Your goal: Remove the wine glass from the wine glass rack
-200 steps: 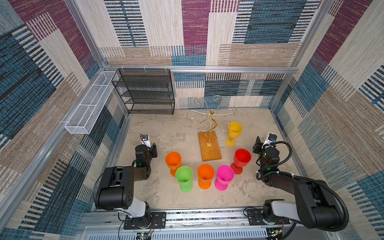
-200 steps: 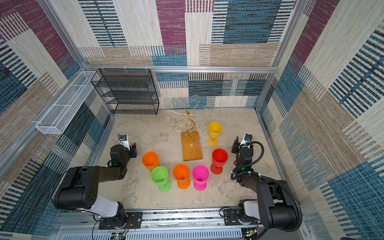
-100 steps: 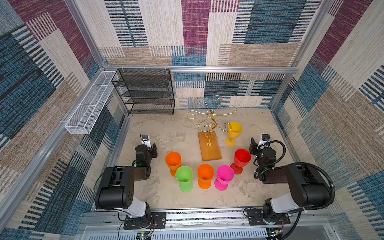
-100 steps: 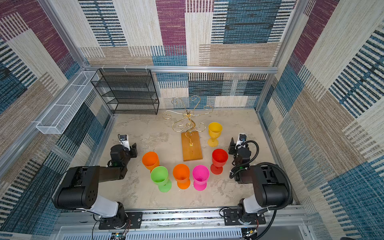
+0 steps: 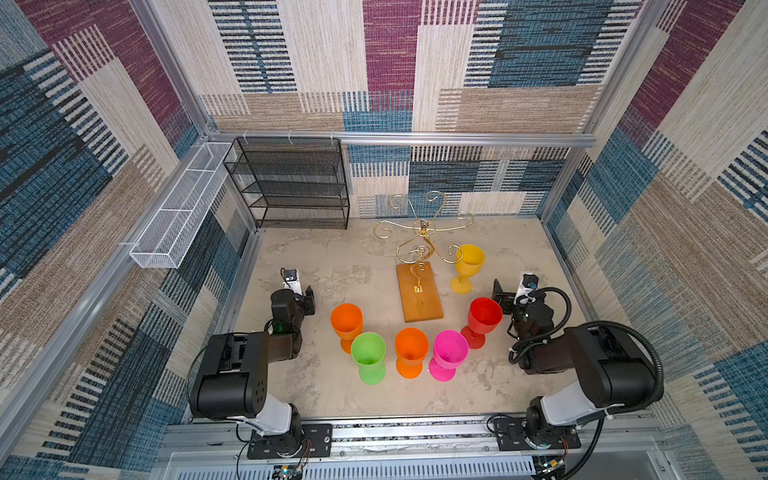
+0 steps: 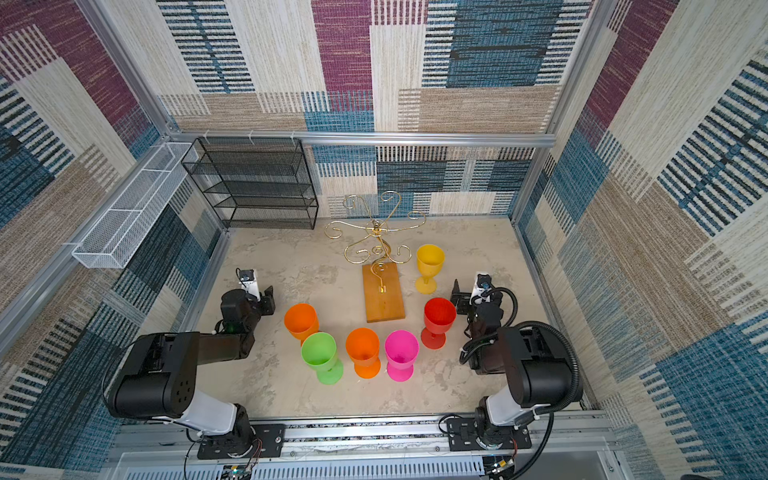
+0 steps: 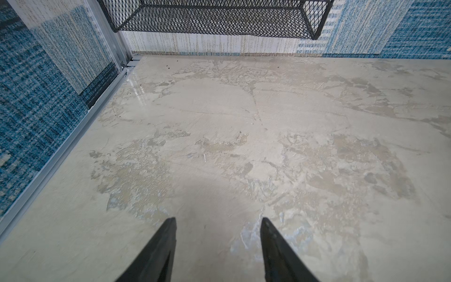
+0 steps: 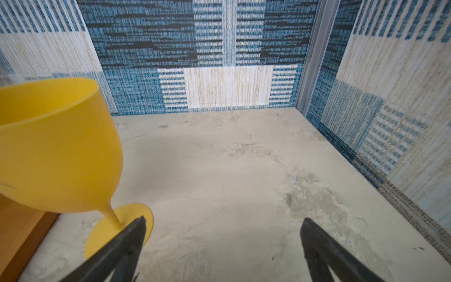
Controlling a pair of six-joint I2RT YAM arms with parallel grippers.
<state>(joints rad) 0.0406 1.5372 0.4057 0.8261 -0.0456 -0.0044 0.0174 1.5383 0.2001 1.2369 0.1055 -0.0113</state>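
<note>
The gold wire rack [image 5: 419,299] stands toward the desk's [image 5: 353,257] 12 o'clock edge. The yellow glass [image 5: 468,259] stands upright on the desk just beside the rack, at its 3 o'clock. The right end effector [image 8: 223,219] is spread wide and grips nothing; it sits at the glass's 4 o'clock, one finger near the glass's foot. The left end effector [image 7: 218,218], fingers apart with nothing between them, sits at the rack's 9 o'clock.

Bright even light, soft shadows, right wrist view slightly blurred.
</note>
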